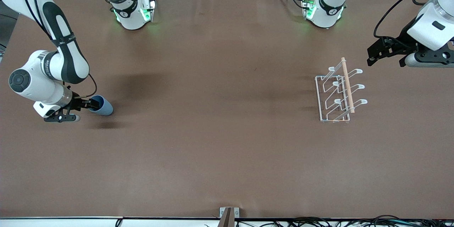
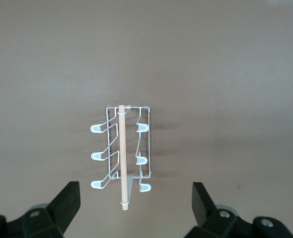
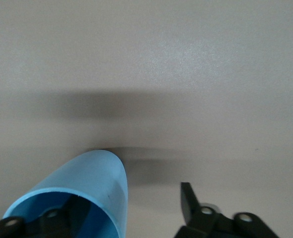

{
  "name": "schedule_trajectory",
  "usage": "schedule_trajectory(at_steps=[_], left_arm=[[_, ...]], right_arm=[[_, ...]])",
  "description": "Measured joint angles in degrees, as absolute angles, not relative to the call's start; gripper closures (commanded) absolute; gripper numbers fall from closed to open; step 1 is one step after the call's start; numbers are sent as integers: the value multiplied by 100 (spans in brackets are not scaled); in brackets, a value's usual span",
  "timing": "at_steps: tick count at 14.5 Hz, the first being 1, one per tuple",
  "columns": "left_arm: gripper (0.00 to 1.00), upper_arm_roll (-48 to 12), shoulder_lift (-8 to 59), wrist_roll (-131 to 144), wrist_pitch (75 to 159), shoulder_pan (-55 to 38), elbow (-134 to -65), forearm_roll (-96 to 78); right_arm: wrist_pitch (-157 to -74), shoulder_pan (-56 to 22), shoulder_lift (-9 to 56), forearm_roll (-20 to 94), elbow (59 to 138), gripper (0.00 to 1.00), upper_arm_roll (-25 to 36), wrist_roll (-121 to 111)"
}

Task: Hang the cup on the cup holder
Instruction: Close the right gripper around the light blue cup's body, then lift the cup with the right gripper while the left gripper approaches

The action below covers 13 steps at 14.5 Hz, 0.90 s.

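Note:
The light-blue cup (image 1: 103, 106) stands upright at the right arm's end of the table, its mouth toward my right gripper (image 1: 93, 104). In the right wrist view the cup (image 3: 94, 181) has one finger (image 3: 52, 220) inside its mouth. The other finger (image 3: 187, 198) stands well clear outside the wall, so the jaws are open. The white wire cup holder (image 1: 339, 92) with its wooden rod stands at the left arm's end. My left gripper (image 1: 370, 56) is open and empty in the air beside it, and the holder (image 2: 121, 156) shows between its fingers.
The brown table (image 1: 220, 113) stretches bare between the cup and the cup holder. The two arm bases (image 1: 133, 12) stand along the edge farthest from the camera. Cables run along the table's nearest edge (image 1: 319, 220).

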State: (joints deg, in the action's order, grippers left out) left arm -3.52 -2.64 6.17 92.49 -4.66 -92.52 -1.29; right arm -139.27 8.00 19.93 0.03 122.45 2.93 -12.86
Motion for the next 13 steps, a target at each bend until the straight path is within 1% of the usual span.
schedule_trajectory(at_steps=[1,3,4,7,9,13], left_arm=[[1,-353,-260,617,9249,-466,-9258,-129],[1,-352,-253,617,9249,-466,-9273,-129],[1,-352,-251,617,9249,-466,-9279,-129],[1,-352,-249,617,9250,-466,-9287,-129],[1,-352,-249,617,9252,-466,-9287,-129],[1,-352,-246,617,9253,-466,-9290,-129]], right_arm=[[-13902,799,1997,3,12245,61,289,-1286],[-13754,799,1997,32,12243,98,283,-1284],[-13729,799,1997,111,12242,100,280,-1283],[-13676,798,1997,483,12220,100,279,-1285],[-13500,798,1996,550,12164,100,279,-1285],[-12590,785,1840,694,11649,100,271,-1284]])
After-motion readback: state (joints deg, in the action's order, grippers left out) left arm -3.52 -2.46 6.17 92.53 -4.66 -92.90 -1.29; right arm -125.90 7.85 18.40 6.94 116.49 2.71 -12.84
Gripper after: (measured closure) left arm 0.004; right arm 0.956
